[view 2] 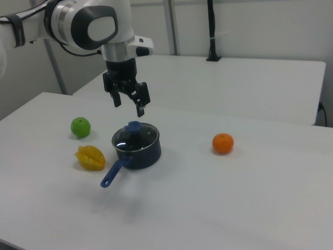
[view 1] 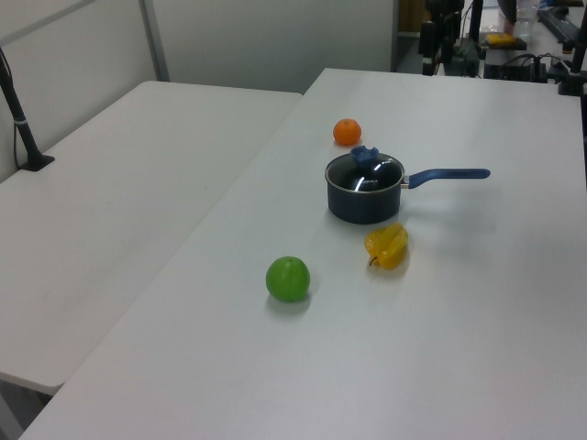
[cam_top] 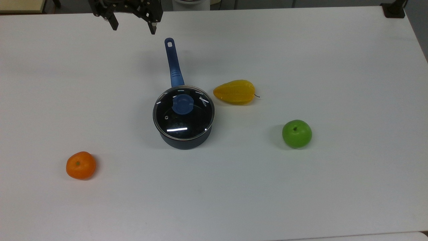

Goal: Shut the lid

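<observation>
glass lid seated, arm clear above

orange fruit [cam_top: 81, 165] sits at the lower left of the top view, well apart from everything. next across, at the upper left of that frame, the gripper [cam_top: 133, 25] hangs above the table [cam_top: 334, 187] with its two fingers spread apart and nothing between them. near the centre, the lid [cam_top: 183, 112] lies flat on the dark saucepan [cam_top: 184, 140], blue knob up, its metal rim looking even all round in the right view [view 2: 136, 136]. the closing step looks done, so doing this well probably means keeping the arm high and away from the long handle [cam_top: 173, 63], since a knock there could shift the pan. further right lie the yellow fruit [cam_top: 234, 91] and the green apple [cam_top: 296, 133]
</observation>
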Action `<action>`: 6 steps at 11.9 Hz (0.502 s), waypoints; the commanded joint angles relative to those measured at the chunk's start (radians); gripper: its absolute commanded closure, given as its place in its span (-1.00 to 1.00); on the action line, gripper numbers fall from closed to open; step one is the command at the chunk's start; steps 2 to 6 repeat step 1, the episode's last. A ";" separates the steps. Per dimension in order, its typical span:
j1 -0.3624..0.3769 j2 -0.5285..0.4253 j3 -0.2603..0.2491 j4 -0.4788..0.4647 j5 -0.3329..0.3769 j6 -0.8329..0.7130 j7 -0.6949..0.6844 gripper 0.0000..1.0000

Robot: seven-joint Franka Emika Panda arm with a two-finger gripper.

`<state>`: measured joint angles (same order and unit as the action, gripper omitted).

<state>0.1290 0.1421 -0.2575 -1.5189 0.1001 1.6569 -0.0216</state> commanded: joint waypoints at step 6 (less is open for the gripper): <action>-0.005 -0.007 0.009 0.000 -0.011 -0.002 0.012 -1.00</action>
